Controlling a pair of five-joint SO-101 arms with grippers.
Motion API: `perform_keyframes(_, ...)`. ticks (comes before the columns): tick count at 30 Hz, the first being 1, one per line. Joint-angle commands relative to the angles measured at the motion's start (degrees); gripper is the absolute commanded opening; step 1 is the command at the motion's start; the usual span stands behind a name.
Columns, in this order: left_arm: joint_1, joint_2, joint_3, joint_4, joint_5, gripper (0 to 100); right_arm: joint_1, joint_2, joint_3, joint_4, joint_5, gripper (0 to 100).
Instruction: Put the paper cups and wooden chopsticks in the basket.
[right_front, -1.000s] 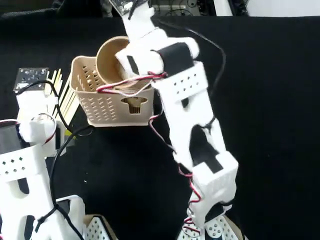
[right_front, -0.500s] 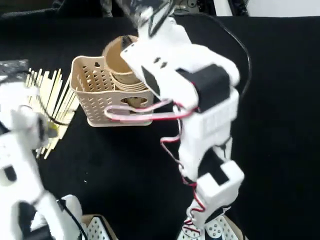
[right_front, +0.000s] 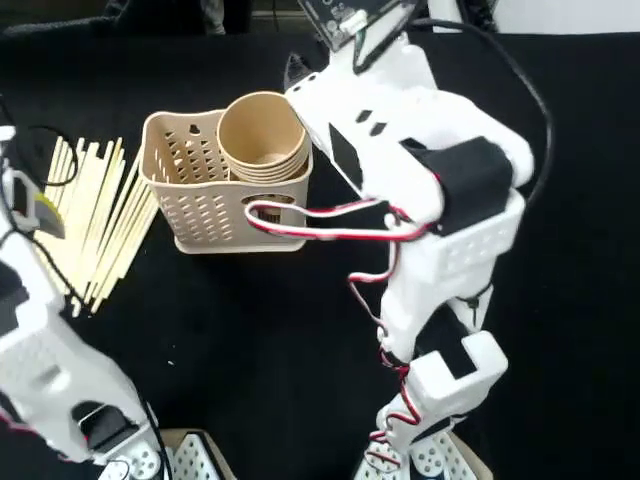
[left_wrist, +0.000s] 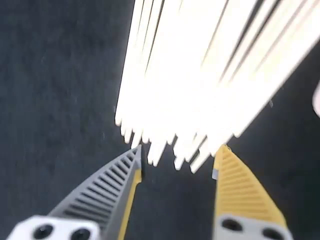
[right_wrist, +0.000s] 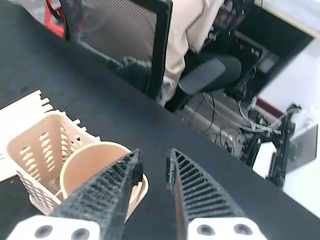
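The paper-cup half of the job looks finished. A nested stack of brown paper cups (right_front: 263, 135) stands inside the beige perforated plastic basket (right_front: 205, 215), at the end nearest the right arm (right_front: 440, 190). That arm's black jaws hang above and just past the basket, slightly parted with nothing between them.

The step in hand appears to be the pale wooden chopsticks (right_front: 95, 220). They lie fanned out on the black desk (right_front: 230, 340) beside the basket, on the side away from the right arm. The nearest sticks run close up to the basket wall, but I cannot tell whether they touch it. None are in the basket.

The left arm (right_front: 45, 350) is at the end of the bundle farther from the basket. In the left wrist view its jaws are partly open and released, one on either side of the stick ends (left_wrist: 200, 75), gripping nothing.

I judge that the next move is to slide the jaws farther along the bundle, so they bite past the very tips, and then clench. After that, the sticks need lifting, carrying over the basket's free end beside the cups, and tipping so they drop in. The fan looks wider than one bite, so several trips seem likely.
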Motion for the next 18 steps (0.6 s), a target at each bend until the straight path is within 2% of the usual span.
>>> perform_keyframes(1, 3.3, 12.0, -14.2, 0.5, 1.3, 24, 2.9, -2.2, 1.9, 1.8, 0.4, 9.3)
perform_keyframes(10, 6.2, 34.1, -28.4, 0.4, 1.4, 22, 7.6, -2.1, 4.2, 1.8, 0.4, 9.3)
perform_keyframes(15, 6.2, 36.7, -29.2, 0.5, 1.5, 2, 7.6, -2.2, 9.5, 1.8, 0.4, 9.3)
perform_keyframes(18, 6.4, 34.7, -29.7, 0.5, 1.4, 3, 7.6, -2.2, 11.2, 1.8, 0.4, 9.3)
